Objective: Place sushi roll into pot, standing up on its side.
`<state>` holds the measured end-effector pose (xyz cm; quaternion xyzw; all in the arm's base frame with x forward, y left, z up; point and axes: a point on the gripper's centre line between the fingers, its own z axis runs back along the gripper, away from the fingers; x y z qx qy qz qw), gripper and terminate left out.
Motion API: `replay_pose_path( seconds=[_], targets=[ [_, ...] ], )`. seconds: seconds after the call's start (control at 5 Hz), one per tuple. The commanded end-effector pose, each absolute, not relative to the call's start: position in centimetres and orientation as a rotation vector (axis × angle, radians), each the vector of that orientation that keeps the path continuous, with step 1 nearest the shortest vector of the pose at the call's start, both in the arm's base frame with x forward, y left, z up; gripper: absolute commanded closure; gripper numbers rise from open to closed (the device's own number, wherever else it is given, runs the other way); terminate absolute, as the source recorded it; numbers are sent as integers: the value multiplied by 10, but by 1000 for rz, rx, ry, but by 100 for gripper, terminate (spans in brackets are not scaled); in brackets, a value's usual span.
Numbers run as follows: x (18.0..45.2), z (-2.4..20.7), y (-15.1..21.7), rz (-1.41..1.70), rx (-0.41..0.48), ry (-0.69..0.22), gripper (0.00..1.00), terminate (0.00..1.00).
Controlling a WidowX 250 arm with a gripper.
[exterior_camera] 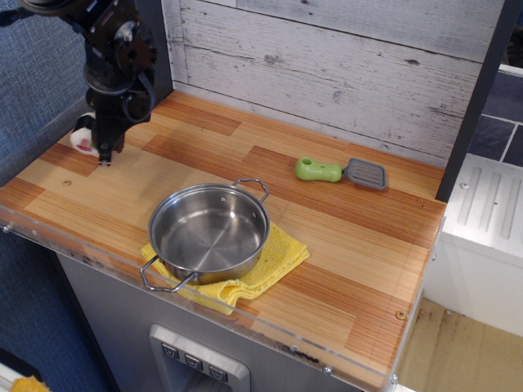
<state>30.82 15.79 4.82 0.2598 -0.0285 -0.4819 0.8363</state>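
Wood counter: pot empty on yellow cloth; fingers grip sushi roll.

A toy kitchen: wooden counter, steel pot, whitewashed plank wall.

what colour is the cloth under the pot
Yellow. The cloth shows under the steel pot in the observation.image view.

I see a shiny silver pot on a yellow cloth. The countertop has striped orange-brown wood grain. The back wall is whitewashed grey planks. The sushi roll shows white with pink. The spatula is green-handled, grey-headed. The gripper is black
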Motion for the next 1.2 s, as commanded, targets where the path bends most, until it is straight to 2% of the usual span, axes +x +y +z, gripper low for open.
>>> replay_pose_path(
  seconds=[0.0,0.4,1.0],
  targets=[
    [304,96,116,-1030,541,-243,100,0],
    [274,99,61,-1081,373,-351,100,0],
    [252,84,0,-1124,159,-456,100,0]
  ],
)
